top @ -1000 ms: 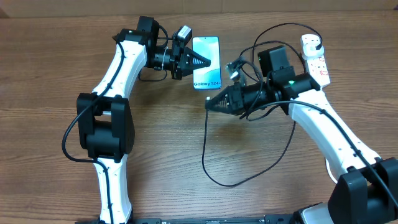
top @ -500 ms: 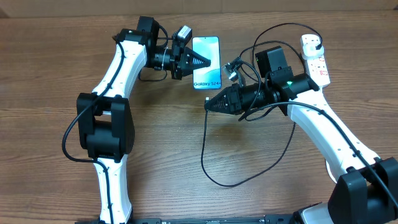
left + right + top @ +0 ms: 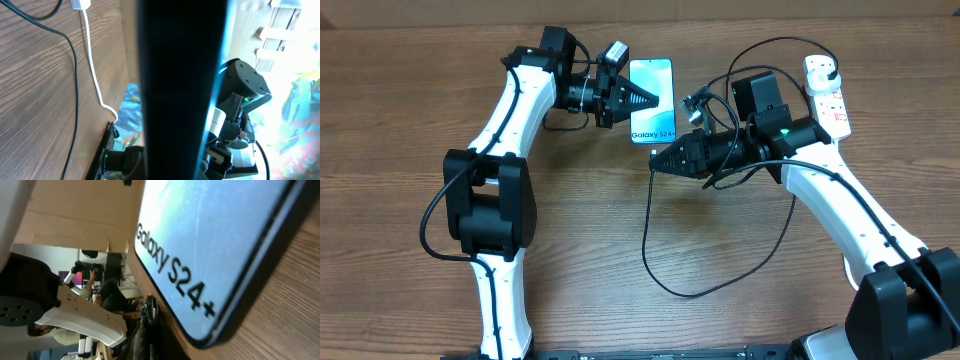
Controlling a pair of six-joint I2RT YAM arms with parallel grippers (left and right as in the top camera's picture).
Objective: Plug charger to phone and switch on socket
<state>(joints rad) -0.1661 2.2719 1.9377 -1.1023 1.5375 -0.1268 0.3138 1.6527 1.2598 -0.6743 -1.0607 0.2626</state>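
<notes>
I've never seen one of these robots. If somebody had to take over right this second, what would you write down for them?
Left pincer: its tip reaches past the phone's middle, gripping it. It is shut.
Right pincer: closed on the charger near its tip, just below the phone's bottom edge.
Phone: held up in the air, screen up.
Power strip: far right. The cable's other end runs to its top end.
Done: the cable tip has been brought up to the phone.
Left: push the tip into the phone, then switch on the strip. The switch's state can't be read.
</notes>
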